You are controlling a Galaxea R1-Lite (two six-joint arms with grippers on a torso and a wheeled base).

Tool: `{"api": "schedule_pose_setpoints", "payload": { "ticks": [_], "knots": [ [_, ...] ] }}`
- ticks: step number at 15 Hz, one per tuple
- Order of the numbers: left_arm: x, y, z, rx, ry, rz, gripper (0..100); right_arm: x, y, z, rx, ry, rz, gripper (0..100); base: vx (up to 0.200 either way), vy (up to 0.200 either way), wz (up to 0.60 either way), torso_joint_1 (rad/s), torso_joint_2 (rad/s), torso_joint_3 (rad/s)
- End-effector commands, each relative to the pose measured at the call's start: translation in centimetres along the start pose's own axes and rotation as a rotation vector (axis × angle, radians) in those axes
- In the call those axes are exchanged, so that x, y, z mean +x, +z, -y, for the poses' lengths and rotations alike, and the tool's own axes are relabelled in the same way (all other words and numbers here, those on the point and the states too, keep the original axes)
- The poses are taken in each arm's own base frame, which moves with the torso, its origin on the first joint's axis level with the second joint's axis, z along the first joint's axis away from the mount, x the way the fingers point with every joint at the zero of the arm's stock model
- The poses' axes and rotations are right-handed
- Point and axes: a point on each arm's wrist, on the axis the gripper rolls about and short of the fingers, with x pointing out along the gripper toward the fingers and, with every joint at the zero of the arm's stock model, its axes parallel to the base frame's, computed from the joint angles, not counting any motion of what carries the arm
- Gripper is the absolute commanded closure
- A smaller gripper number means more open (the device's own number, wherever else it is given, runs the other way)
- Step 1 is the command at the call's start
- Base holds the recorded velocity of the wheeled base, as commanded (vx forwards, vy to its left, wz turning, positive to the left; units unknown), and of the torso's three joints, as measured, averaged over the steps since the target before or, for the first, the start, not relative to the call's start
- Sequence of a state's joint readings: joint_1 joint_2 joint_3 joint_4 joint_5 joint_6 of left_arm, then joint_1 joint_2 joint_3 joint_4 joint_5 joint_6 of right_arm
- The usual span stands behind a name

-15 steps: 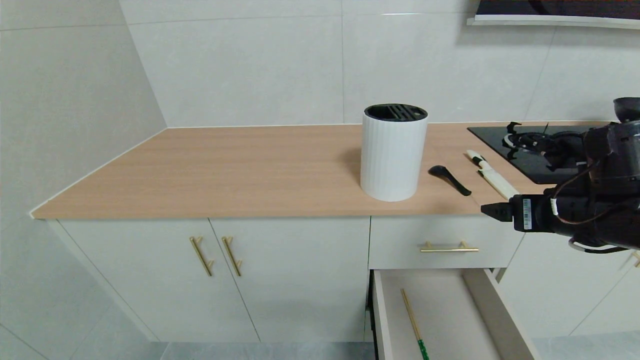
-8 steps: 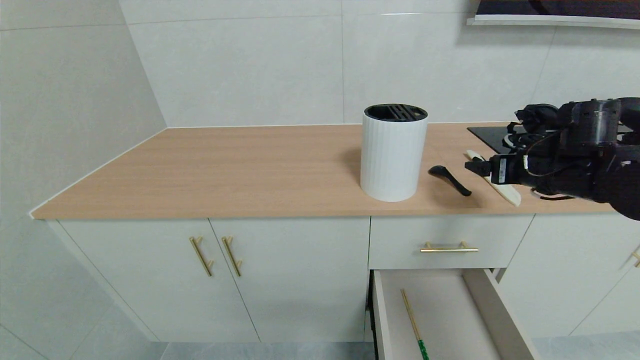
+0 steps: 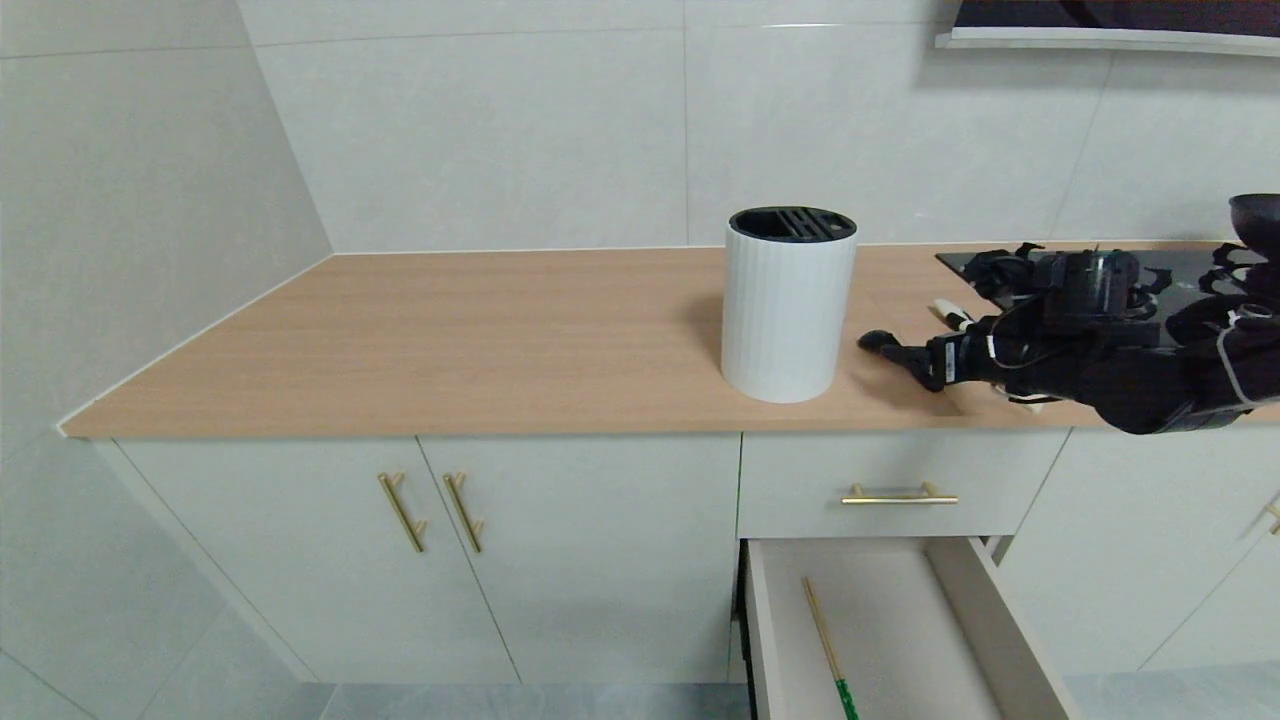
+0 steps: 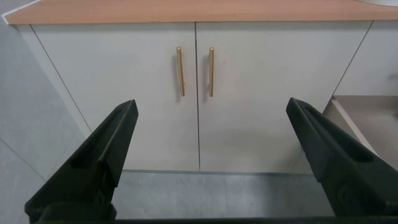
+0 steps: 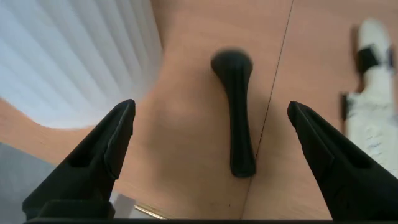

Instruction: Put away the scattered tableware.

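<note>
- On the wooden countertop, at about 3 o'clock from the white utensil holder, lies the black spoon. Its rounded bowl points toward the holder, and its handle runs away to about 4 o'clock.
- The right gripper hangs low over the spoon's handle with its jaws spread wide. In the right wrist view the spoon lies between the two fingers, and neither finger touches it.
- At about 2 o'clock from the spoon, just beside it, lies a white knife with a black band, flat on the counter. In the right wrist view the knife is apart from the spoon.
- The ribbed holder stands upright, with a black slotted top.
- At 3 o'clock from the knife, a black stove is set into the counter.
- At 6 o'clock from the holder, an open drawer holds a pair of chopsticks.
- The left gripper, its jaws released and holding nothing, faces cabinet doors with gold handles.
</note>
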State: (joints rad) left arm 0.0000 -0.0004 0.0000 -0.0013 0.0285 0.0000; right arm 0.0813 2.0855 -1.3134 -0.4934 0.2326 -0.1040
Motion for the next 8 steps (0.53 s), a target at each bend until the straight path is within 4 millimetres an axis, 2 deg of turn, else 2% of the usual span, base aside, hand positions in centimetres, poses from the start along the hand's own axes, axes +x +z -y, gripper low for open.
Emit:
{"api": "schedule_pose_setpoints", "payload": {
  "ticks": [1,8],
  "knots": [
    [0.0,0.0,0.0,0.0,0.001,0.0,0,1.3,-1.8,0.3,0.01,-0.001,-0.042,0,0.0,0.0,0.0,0.0,0.0,0.0],
    [0.0,0.0,0.0,0.0,0.001,0.0,0,2.7,-3.0,0.7,0.01,-0.055,-0.07,0,0.0,0.0,0.0,0.0,0.0,0.0]
  ]
}}
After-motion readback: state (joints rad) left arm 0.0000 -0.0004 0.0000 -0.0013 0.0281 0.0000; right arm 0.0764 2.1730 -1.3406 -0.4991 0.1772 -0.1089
